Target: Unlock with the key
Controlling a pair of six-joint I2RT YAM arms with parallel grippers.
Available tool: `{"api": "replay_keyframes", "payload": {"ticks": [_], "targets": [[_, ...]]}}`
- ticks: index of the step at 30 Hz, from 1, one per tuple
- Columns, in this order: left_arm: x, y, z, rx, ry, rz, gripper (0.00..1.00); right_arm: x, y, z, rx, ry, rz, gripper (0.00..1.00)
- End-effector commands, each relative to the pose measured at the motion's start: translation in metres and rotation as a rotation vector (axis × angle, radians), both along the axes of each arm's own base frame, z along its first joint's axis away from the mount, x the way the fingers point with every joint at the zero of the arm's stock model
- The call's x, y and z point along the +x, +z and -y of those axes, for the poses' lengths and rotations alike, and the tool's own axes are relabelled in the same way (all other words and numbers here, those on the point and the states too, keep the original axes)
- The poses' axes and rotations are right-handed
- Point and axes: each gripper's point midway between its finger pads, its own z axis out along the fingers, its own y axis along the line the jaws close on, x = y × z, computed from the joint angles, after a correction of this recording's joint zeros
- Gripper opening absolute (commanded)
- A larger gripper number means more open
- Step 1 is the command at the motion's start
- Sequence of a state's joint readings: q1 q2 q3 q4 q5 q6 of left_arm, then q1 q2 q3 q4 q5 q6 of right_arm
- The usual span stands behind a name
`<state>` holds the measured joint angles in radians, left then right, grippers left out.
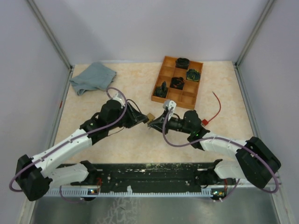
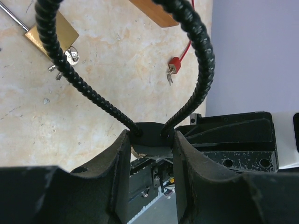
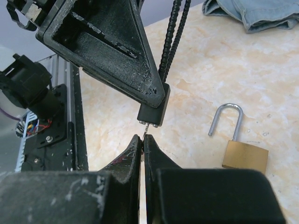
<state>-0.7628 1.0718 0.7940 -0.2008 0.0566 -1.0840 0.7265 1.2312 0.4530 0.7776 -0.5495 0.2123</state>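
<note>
Tabletop: cloth in the far left corner. Compartment tray at the far side, right of centre, with small parts in four of its compartments. Wire lies just right of the tray. Padlock lies flat mid-tabletop, just beyond where left claw and right claw meet tip to tip. Cable block sits between the left claw's fingers.

A fixed camera high behind my bases looks down over the whole table from afar, while each wrist camera peers close along my own fingers, the two facing one another, both sharing the brass padlock on the tabletop.
</note>
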Motion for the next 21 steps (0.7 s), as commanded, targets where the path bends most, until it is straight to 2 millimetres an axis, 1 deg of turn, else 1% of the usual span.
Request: {"api": "replay_keyframes", "payload": {"ticks": [1,2,4,5,7,8,10,12,13,14,15,18,19,21], "targets": [[-0.061,-0.012,0.022,-0.028,-0.266,-0.119,0.0,0.002,0.153,0.006,0.402,0.004,0.369,0.0],[-0.059,-0.009,0.019,-0.03,-0.251,-0.107,0.0,0.0,0.154,0.011,0.424,0.011,0.37,0.0],[-0.058,0.003,0.013,-0.069,-0.244,-0.074,0.0,0.006,0.153,0.017,0.412,-0.02,0.369,0.0],[-0.057,0.008,0.01,-0.083,-0.242,-0.067,0.0,0.014,0.146,0.015,0.358,-0.044,0.371,0.0],[-0.055,0.017,0.008,-0.089,-0.244,-0.043,0.0,0.03,0.126,0.006,0.226,-0.101,0.382,0.0],[-0.055,0.019,0.009,-0.088,-0.251,-0.038,0.0,0.032,0.122,0.003,0.203,-0.106,0.385,0.0],[-0.056,0.011,0.012,-0.076,-0.264,-0.065,0.0,0.029,0.124,-0.006,0.205,-0.066,0.384,0.0],[-0.06,0.0,0.016,-0.072,-0.287,-0.116,0.0,0.022,0.129,-0.022,0.158,-0.044,0.424,0.0],[-0.061,-0.005,0.018,-0.066,-0.3,-0.136,0.0,0.019,0.121,-0.03,0.097,-0.036,0.428,0.0],[-0.06,-0.008,0.019,-0.05,-0.3,-0.145,0.0,0.018,0.125,-0.035,0.084,-0.029,0.454,0.0],[-0.059,-0.013,0.017,-0.025,-0.291,-0.148,0.0,0.017,0.13,-0.036,0.1,-0.027,0.458,0.0],[-0.057,-0.018,0.014,0.027,-0.286,-0.141,0.0,0.018,0.142,-0.03,0.118,-0.058,0.477,0.0],[-0.06,-0.017,0.015,0.022,-0.303,-0.143,0.0,0.017,0.147,-0.028,0.114,-0.061,0.486,0.0],[-0.064,-0.01,0.02,-0.021,-0.342,-0.129,0.0,0.016,0.146,-0.025,0.122,-0.058,0.483,0.0]]}}
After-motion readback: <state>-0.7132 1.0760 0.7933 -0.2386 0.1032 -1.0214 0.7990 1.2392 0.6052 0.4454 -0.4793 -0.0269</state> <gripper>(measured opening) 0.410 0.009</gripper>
